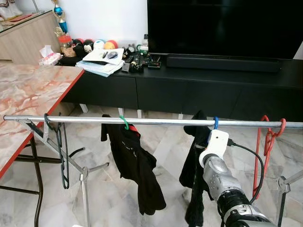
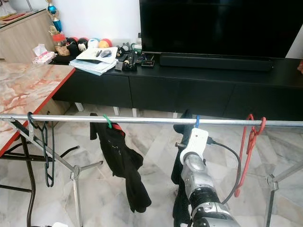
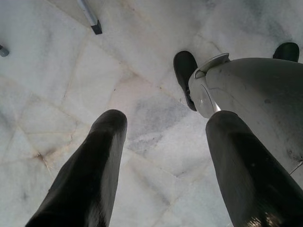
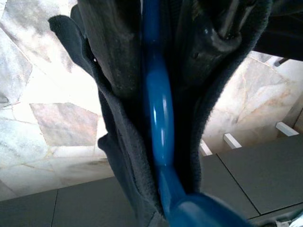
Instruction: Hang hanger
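Nearly done: blue hanger [image 1: 216,122] hooked over rail [image 1: 156,121]; right gripper [image 4: 161,71] pinching it through garment [image 4: 118,156], release left.

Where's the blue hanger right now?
The blue hanger is hooked on the rail, right of centre, between the green hanger and red hangers, above the right gripper.
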### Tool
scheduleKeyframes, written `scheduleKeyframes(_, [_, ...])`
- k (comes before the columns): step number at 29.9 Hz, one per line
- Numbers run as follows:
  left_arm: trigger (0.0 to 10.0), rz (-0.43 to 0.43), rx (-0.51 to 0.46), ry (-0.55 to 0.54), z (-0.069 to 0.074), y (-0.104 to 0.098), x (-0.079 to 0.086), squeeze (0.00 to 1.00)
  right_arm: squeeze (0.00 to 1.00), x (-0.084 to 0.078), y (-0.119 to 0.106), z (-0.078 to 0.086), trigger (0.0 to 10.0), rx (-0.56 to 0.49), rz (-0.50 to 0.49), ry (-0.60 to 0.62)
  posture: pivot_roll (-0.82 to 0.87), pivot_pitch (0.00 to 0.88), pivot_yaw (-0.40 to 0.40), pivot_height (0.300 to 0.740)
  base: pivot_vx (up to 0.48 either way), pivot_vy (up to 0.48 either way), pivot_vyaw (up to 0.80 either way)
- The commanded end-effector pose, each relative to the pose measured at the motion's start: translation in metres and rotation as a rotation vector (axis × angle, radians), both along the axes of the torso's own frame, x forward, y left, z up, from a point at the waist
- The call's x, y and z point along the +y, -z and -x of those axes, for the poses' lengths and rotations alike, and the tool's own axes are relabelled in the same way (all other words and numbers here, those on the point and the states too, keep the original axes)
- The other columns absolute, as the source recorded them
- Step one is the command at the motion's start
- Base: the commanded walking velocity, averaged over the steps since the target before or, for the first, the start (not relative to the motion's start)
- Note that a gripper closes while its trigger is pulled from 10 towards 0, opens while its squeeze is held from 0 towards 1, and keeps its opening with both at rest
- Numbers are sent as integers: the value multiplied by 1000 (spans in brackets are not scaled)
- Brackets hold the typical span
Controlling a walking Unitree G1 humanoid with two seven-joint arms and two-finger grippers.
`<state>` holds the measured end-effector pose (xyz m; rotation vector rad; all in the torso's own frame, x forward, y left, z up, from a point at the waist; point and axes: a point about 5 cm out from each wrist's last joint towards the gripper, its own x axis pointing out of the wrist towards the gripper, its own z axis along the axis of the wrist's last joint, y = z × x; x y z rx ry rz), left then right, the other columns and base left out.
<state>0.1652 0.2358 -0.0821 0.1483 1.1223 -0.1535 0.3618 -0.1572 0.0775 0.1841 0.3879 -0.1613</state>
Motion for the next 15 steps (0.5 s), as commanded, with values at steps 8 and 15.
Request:
scheduleKeyframes(8, [10000, -20, 25, 9, 6, 1, 5, 0, 0, -1, 2, 0, 0, 17, 4, 19, 83, 58, 70, 740, 0, 0, 0])
scheduleKeyframes(15, [10000, -19, 26, 9, 6, 1, 5, 0, 0, 0, 2, 0, 0, 13, -7, 15, 83, 57, 69, 740, 0, 0, 0])
